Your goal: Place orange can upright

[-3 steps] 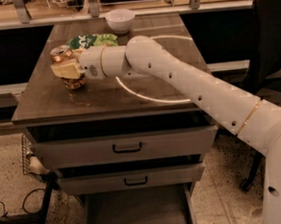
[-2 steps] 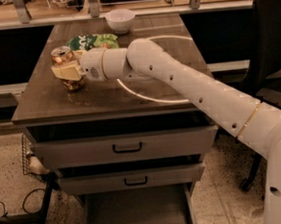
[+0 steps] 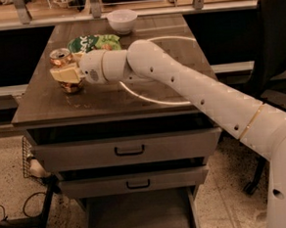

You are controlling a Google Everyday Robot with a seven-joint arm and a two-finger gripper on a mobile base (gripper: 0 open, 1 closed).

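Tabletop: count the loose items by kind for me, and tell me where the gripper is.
Cans: 1, the orange can, with the gripper opening around it near the left side of the table
Bags: 1, the green snack bag
Bowls: 1, the white bowl at the far edge
Total: 3

Table (image 3: 44, 101): mid-view, w/ 3 drawers (image 3: 128, 149) stacked under top.
Can (image 3: 60, 57): upright, left part of table top.
Gripper (image 3: 66, 74): opening round can's middle, arm reaching in from right.
Bag (image 3: 95, 42): just behind can, to its right.
Bowl (image 3: 122, 20): back edge of table, behind bag.
Chair (image 3: 275, 43): right of table.
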